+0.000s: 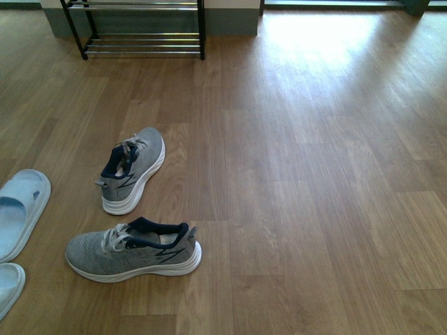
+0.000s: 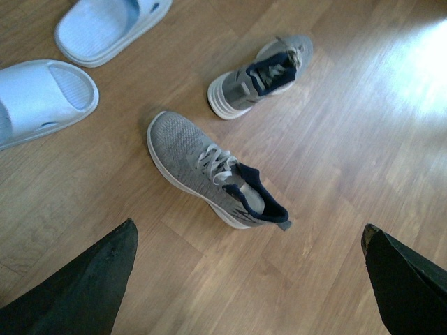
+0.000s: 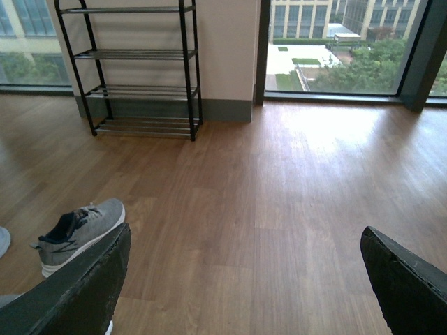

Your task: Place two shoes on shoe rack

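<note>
Wood-plank floor [image 1: 314, 174] filled the front view, and left of its centre two grey knit sneakers rested on it. The near sneaker [image 1: 133, 250] stood upright on its white sole, toe toward the left and dark collar toward the right. The far sneaker [image 1: 133, 169] sat just beyond it without touching it, toe pointing away toward the back wall and heel toward the camera. At the left edge of that view lay a pale blue slide [image 1: 21, 209], near the sneakers but apart from them. A second slide [image 1: 8, 286] was cut off at the lower left corner. All four shoes were on the floor.

The shoe rack [image 1: 140, 31] stood well apart from them at the far end of the room, against the wall. It had a thin black frame, and the right wrist view showed four tiers of chrome bars.

The left end effector [image 2: 248, 229] hovered above the near sneaker, its two dark fingers [image 2: 84, 286] spread wide, with the sneaker's heel and bare planks showing between them. The right end effector [image 3: 244, 232] was also spread wide and faced the rack, with floor between its fingers and the far sneaker beside one of them. Beyond the rack, tall windows [image 3: 335, 49] looked onto buildings and greenery, and bright daylight fell across the boards below them.
</note>
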